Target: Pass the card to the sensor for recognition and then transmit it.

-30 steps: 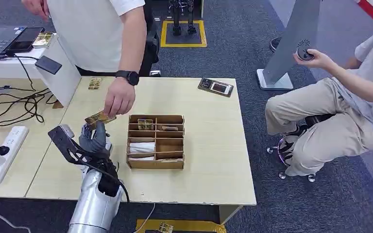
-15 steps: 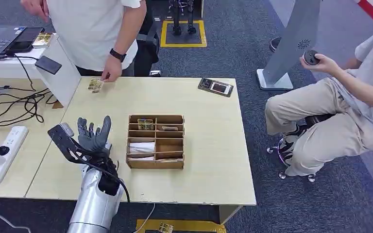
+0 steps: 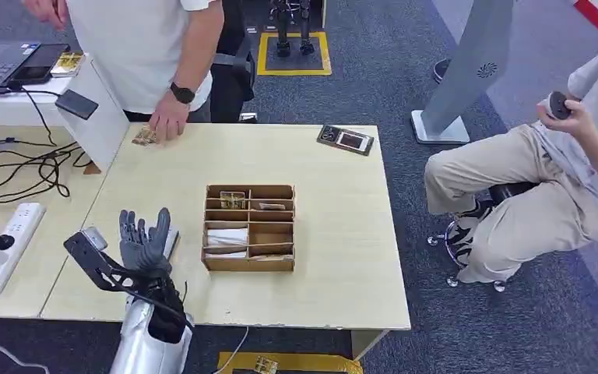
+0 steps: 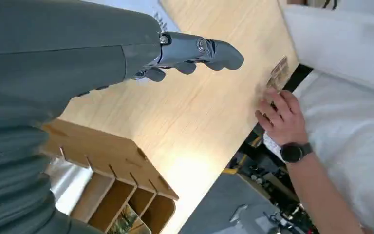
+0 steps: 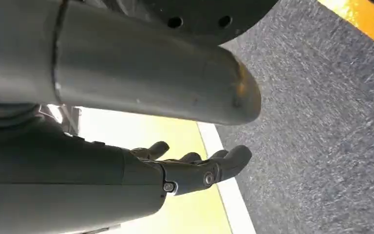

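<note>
The robot's left hand [image 3: 145, 240] is raised above the near left part of the pale wooden table [image 3: 335, 234], with its dark fingers [image 4: 195, 51] spread apart and nothing held in them. It hovers just beside the left wall of the brown wooden compartment box [image 3: 250, 227], which stands near the middle of the table and holds a small gold-patterned card [image 3: 233, 199] in a back compartment and white sheets [image 3: 227, 237] in a front one. The gold-and-brown patterned card [image 3: 144, 136] of the task lies flat at the far left corner of the table, well apart from the robot's hand, with the fingertips of a standing person's hand [image 3: 168, 125] resting on it; that person wears a white shirt and a black wristwatch [image 3: 182, 93]. A smartphone in a dark case lies flat near the far edge of the table, to the right of the box. The robot's right hand [image 5: 195, 168] hangs over grey carpet and a yellow floor stripe, its fingers loosely extended and apart, holding nothing. At the right, a seated person in beige trousers holds a small dark round object [image 3: 559, 105] in one hand. On the left, a white power strip [image 3: 4, 245] and black cables [image 3: 23, 167] lie on an adjoining surface.
</note>
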